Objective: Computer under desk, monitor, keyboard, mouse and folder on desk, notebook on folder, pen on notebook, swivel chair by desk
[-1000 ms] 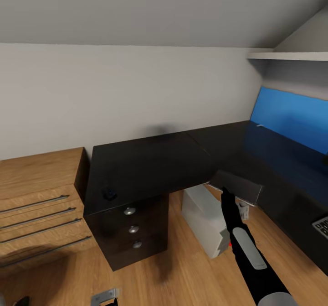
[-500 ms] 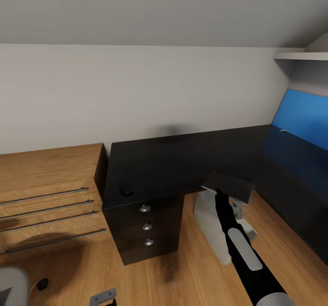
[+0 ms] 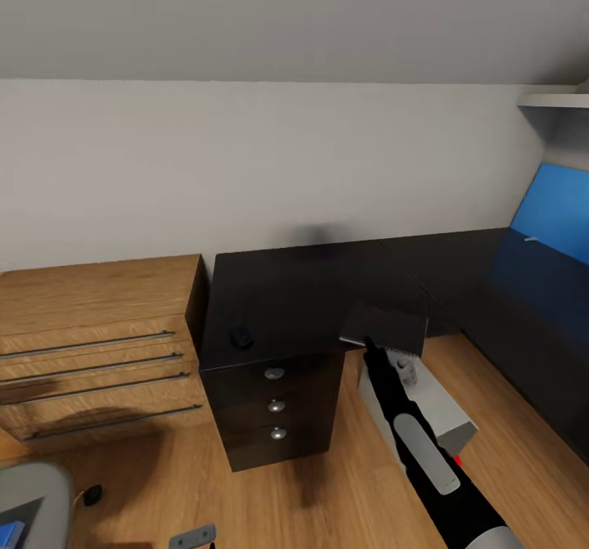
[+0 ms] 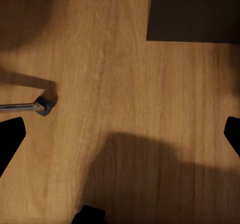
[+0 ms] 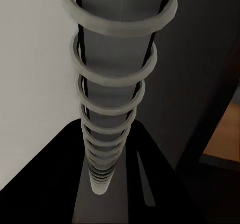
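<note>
Right gripper (image 3: 370, 342) pinches the spiral-bound notebook (image 3: 384, 327) by its near edge, fingers pressed onto the cover; the book is held flat and slightly tilted over the front edge of the dark desk (image 3: 303, 295), its long axis running crosswise to the arm. In the right wrist view the wire spiral binding (image 5: 111, 98) runs straight away from the fingers. Left gripper's black fingertips (image 4: 10, 140) stand spread wide over bare wood floor (image 4: 125, 108), a chair caster (image 4: 44, 105) near one tip; the mouse (image 3: 240, 336) sits on the desk's corner, and the pale computer (image 3: 429, 402) stands on the floor below the notebook.

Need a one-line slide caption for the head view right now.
Right hand carries the spiral notebook over the dark desk's front edge, computer on the floor below.
</note>
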